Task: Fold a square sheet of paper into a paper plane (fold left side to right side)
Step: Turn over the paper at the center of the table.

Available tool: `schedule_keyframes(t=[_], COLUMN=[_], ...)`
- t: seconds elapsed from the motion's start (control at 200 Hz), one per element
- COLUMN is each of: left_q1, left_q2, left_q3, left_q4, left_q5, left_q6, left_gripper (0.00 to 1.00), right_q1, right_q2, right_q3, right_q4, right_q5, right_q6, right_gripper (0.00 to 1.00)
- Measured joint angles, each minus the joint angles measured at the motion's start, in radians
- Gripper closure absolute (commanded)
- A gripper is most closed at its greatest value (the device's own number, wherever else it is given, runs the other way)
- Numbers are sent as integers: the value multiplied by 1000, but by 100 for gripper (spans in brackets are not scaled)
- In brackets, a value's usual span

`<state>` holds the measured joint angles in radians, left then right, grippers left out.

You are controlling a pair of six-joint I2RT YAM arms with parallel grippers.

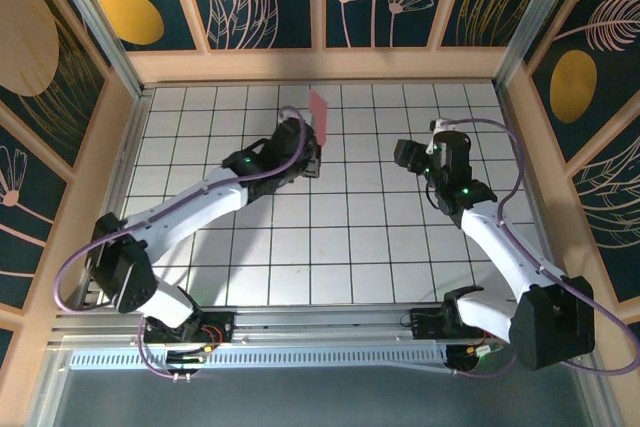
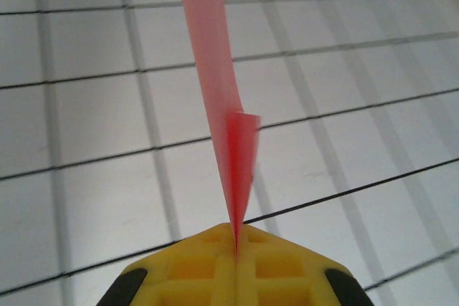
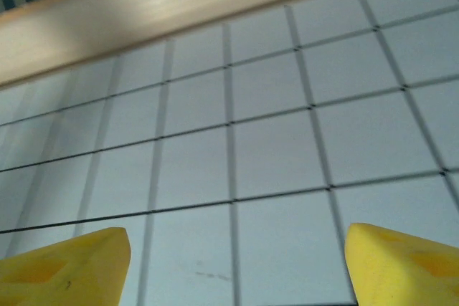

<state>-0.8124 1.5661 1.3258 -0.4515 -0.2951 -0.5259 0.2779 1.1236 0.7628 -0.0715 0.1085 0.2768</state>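
Observation:
The paper plane (image 1: 320,112), salmon-pink paper folded slim and pointed, is lifted off the table at the back centre. My left gripper (image 1: 308,152) is shut on its lower end. In the left wrist view the paper (image 2: 215,69) is seen edge-on, rising from the seam between the closed yellow fingers (image 2: 193,266) of the left gripper (image 2: 235,245), with a small flap partway up. To the right, apart from the paper, my right gripper (image 1: 405,157) stands open. In the right wrist view its yellow fingertips (image 3: 64,266) are wide apart, and the right gripper (image 3: 233,270) has only grid tiles between them.
The white grid-tiled table (image 1: 330,247) is ringed by a wooden rim (image 1: 320,65) with patterned dark panels behind. That back rim (image 3: 143,12) is close ahead of the right gripper. Both arm bases sit on the rail at the near edge.

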Motion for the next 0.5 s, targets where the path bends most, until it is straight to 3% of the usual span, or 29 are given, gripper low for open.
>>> schedule_keyframes(t=[0.125,0.225,0.36,0.5], left_q1=[-95,-150,-211,-251], left_q2=[166,301,428,494], left_q3=[158,256,304,332], left_q4=[-276,-448,-608,-683], left_q5=[-257,-393,-495,-518], left_q6=[-29,-89,-194,-282], left_gripper=[100,100,100,100], right_q1=[-27,-45,-63,-80], right_q2=[0,0,0,0], right_q3=[-16,-27,-43,-52], right_q4=[-28,-32,-32,-31], right_q5=[72,95,100,91], right_q6=[-10,-9,-9,-8], right_gripper=[18,18,18,18])
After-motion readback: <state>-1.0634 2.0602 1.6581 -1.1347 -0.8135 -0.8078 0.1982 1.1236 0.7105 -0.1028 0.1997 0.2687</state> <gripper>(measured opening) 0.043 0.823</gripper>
